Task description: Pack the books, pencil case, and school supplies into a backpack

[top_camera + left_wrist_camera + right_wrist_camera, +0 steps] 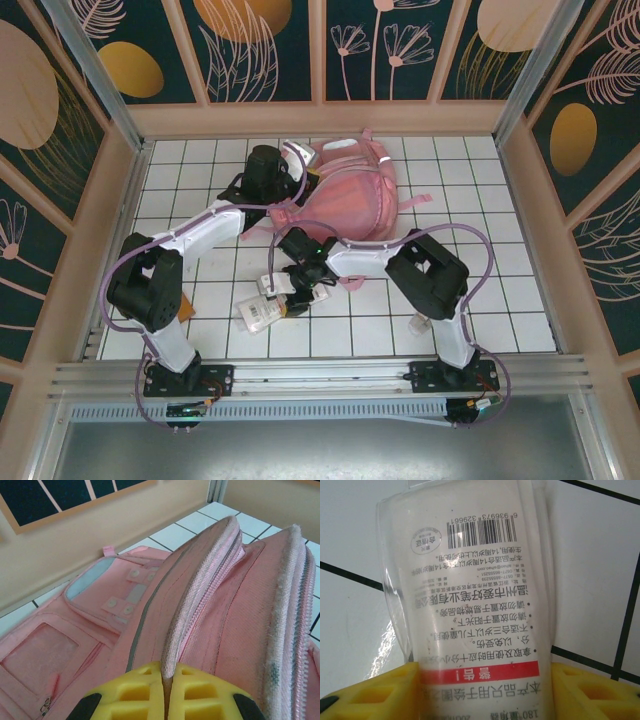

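Left gripper (272, 172), seen from above, is clenched at the rim of the backpack (350, 205), the right gripper (296, 292) low over tiles (520, 290) just in front of the backpack. Left wrist: yellow fingers (137, 692) pinch the zipper lip (200, 590), judged to hold the mouth open for loading. Right wrist: fingers (370, 692) straddle the ruler packet (480, 610) lying flat near the backpack; clamped or not, I cannot tell.

ruler packet (480, 605) cut off at bottom edge (top too); backpack (350, 200) partly behind left arm (205, 232).
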